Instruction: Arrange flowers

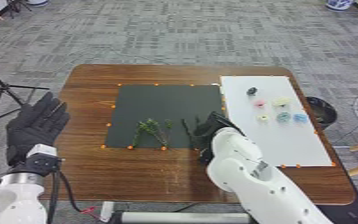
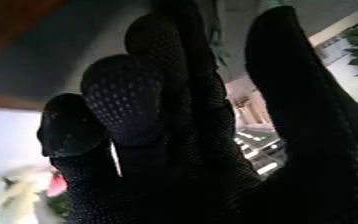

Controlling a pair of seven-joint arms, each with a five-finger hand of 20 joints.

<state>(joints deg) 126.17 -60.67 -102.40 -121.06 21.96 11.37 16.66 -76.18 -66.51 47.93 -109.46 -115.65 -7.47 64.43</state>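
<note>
My right hand [image 1: 213,129] is over the right edge of the dark mat [image 1: 165,102], just right of the green leafy stems [image 1: 154,131] lying there. In the right wrist view the right hand [image 2: 127,107] has its fingers extended and its thumb apart, with nothing held between them. Flower heads lie on the white sheet: a pink one [image 1: 260,103], a cream one [image 1: 282,101], a small yellowish one [image 1: 263,118] and two blue ones [image 1: 284,117]. A pink bloom [image 2: 57,185] shows in the wrist view too. My left hand [image 1: 38,122] stands open beyond the table's left side.
A small dark object [image 1: 252,91] lies on the white sheet [image 1: 295,150], near its upper left. Orange markers dot the borders of mat and sheet on the brown table [image 1: 140,175]. A dark bin [image 1: 321,111] stands beyond the table's right edge, a black tripod [image 1: 5,86] at the left.
</note>
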